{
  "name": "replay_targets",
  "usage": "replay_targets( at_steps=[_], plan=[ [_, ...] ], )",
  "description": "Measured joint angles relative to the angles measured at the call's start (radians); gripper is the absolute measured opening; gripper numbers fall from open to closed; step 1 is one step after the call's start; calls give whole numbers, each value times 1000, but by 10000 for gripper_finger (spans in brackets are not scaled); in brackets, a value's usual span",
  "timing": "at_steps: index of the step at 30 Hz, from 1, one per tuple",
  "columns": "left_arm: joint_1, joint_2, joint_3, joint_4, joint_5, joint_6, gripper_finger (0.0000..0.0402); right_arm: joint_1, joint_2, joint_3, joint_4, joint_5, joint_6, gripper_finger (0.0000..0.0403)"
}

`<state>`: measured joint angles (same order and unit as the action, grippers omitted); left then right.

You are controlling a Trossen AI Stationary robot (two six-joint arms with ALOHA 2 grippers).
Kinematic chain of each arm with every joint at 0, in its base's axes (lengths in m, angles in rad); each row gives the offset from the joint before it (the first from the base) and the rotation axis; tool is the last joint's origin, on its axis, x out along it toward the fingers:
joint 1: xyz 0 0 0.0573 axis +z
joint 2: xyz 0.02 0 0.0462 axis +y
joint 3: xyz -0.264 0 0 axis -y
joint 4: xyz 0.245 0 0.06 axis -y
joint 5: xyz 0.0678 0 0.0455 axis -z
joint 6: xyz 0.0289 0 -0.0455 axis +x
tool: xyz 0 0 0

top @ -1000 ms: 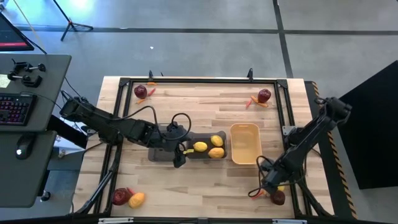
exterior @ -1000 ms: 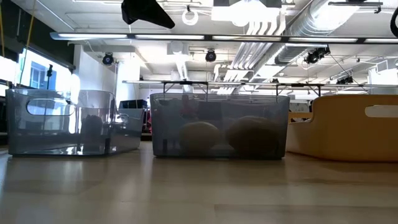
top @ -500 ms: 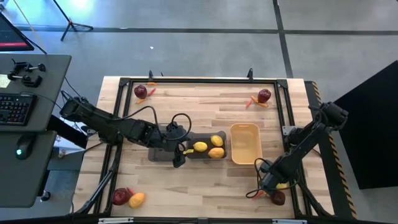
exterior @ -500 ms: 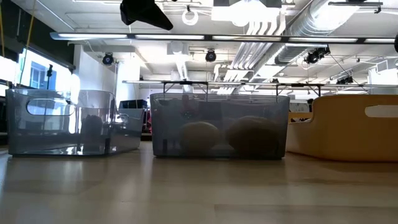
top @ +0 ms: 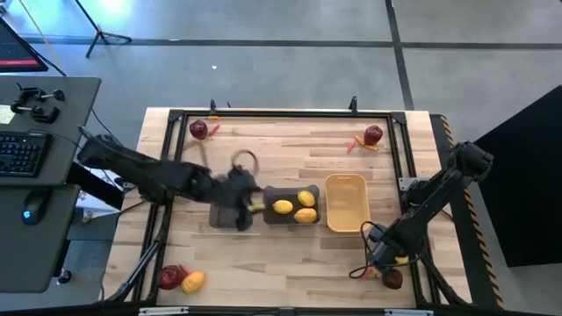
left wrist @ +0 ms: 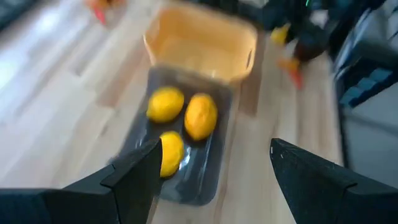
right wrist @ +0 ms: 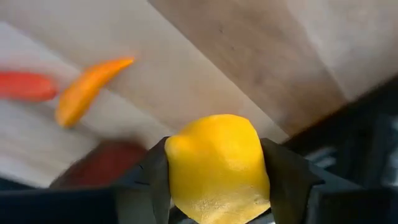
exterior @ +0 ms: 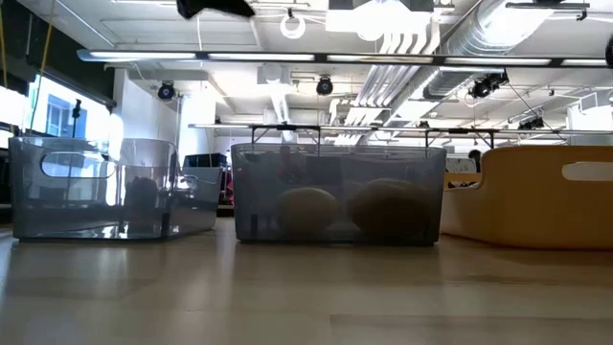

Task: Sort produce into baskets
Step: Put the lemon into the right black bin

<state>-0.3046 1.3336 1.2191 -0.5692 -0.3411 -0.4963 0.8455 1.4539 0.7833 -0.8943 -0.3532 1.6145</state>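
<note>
A dark grey bin [top: 290,207] at mid-table holds three lemons [left wrist: 200,115]. A second dark grey bin [exterior: 96,187] stands to its left and an orange-yellow bin [top: 345,202] to its right. My left gripper [top: 239,195] is open and empty just left of the lemon bin; its fingers [left wrist: 124,180] frame that bin in the left wrist view. My right gripper [top: 386,260] is shut on a lemon [right wrist: 214,165] at the front right, beside a dark red apple [top: 392,278] and pepper pieces [right wrist: 87,90] on the table. My right gripper pinches the lemon's two opposite sides [right wrist: 177,168] between its two fingers [right wrist: 289,180]. The lemon fills the gap between them. I cannot tell whether it is clear of the table.
Apples with pepper pieces lie at the far left [top: 198,130] and far right [top: 374,134]. An apple [top: 169,277] and a lemon [top: 193,281] lie at the front left. A black frame [top: 281,114] runs round the table. A desk with a keyboard [top: 22,154] stands to the left.
My left gripper has gone up, fast in the last half second. The three lemons stay in the bin. My right gripper has shut on its lemon at the front right.
</note>
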Motion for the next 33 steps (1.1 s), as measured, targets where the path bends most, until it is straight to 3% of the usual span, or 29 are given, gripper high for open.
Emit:
replay_targets(
  at_steps=[3,9,12,15,20,24,29,33],
  plan=[
    [20,-91,1,-5,-64,-1,285,-1,-79,83,-125,99,-10,177],
    [37,-224,1,-9,-223,1,285,-49,-198,243,-184,469,-18,197],
    [39,-242,1,-10,-232,1,285,-131,-197,272,-128,606,-114,197],
    [38,-240,1,-11,-232,0,285,-244,-175,255,75,672,-302,196],
    [37,-197,0,-11,-230,-8,285,-433,-53,241,468,665,-677,196],
    [37,-167,0,-10,-213,-27,285,-544,55,241,725,592,-861,196],
    [20,-176,0,-13,-73,-76,285,-636,121,241,770,461,-870,196],
    [-14,-204,0,-48,-87,-106,285,-676,126,240,702,431,-911,197]
  ],
)
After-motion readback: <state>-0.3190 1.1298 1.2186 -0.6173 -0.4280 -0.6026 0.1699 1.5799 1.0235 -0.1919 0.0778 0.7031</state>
